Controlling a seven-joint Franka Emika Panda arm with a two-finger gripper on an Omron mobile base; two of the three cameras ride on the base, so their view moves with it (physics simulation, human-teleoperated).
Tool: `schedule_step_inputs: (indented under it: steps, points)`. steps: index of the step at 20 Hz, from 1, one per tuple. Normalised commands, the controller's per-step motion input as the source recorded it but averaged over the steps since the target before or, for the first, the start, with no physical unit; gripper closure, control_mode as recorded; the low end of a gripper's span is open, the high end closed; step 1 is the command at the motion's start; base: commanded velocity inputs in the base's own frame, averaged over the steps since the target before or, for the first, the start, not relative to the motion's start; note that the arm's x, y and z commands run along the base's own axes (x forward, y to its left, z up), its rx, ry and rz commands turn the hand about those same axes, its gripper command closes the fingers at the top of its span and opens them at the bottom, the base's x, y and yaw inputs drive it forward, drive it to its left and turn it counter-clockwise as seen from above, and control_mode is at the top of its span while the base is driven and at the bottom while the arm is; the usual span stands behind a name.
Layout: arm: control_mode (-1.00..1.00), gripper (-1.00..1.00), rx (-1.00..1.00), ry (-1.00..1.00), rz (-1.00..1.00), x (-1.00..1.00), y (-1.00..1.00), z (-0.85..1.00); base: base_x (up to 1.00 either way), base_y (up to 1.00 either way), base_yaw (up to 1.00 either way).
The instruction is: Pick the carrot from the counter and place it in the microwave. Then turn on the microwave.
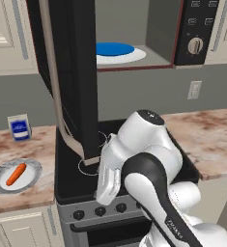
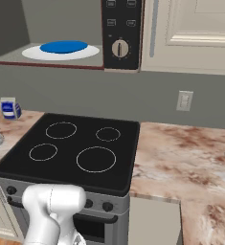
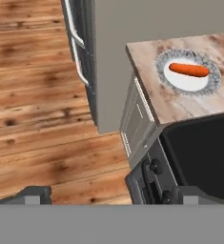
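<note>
well, hand (image 3: 111,195) spread wide — above floor, near carrot (image 3: 189,69).

Arm link lettering: "FRANKA" in small grey letters on the robot arm (image 1: 175,227), barely legible.
Carton label: blue panel on the small carton (image 1: 19,128), its print too small to read.

The carrot (image 1: 16,174) lies on a plate (image 1: 30,180) on the counter (image 1: 18,198), left of the stove (image 1: 71,178), microwave (image 1: 134,34) above.
</note>
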Motion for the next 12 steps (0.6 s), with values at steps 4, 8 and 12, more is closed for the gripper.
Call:
schedule_step_inputs:
  steps: [4,8,12]
  points:
    - [-1.0,-1.0,0.09,0.01,-0.4,0.31,0.21,0.0,0.0,0.0,0.0]
    - [-1.0,-1.0,0.11,0.05,-0.35,0.53,0.04,0.0,0.0,0.0,0.0]
    - [-1.0,-1.0,0.11,0.12,-0.21,0.55,0.0,-0.01,0.0,0.0,0.0]
